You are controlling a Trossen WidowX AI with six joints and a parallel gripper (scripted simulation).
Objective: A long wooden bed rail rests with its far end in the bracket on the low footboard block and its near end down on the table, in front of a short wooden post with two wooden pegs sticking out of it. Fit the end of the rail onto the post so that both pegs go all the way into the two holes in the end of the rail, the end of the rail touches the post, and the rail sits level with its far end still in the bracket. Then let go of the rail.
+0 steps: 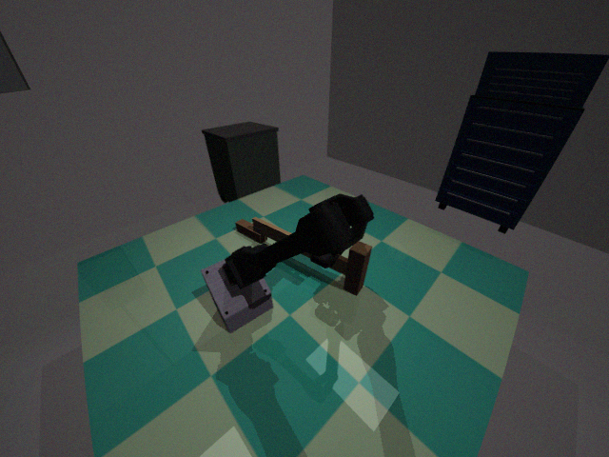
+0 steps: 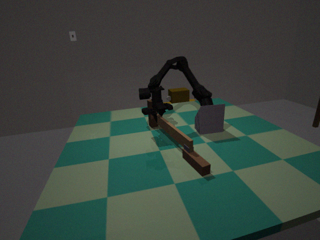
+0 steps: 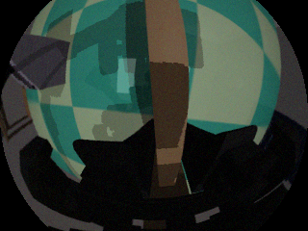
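Note:
The wooden rail (image 1: 271,229) (image 2: 175,133) (image 3: 167,29) is raised off the table at its near end and looks about level. Its far end sits at the bracket (image 2: 186,148) on the low footboard block (image 1: 249,230) (image 2: 197,160). My gripper (image 1: 324,261) (image 2: 159,115) (image 3: 163,121) is shut on the rail close to its near end, with a finger on each side. The wooden post (image 1: 358,270) (image 2: 152,120) stands upright just beyond that end. In the top view the rail end appears to meet the post. The pegs and holes are hidden, so their fit cannot be seen.
A grey-purple wedge-shaped block (image 1: 238,300) (image 2: 210,118) (image 3: 45,63) stands at the arm's base, to one side of the rail. A yellow box (image 2: 178,95) is behind the arm. A dark cabinet (image 1: 253,159) and a blue slatted object (image 1: 506,148) are beyond the table.

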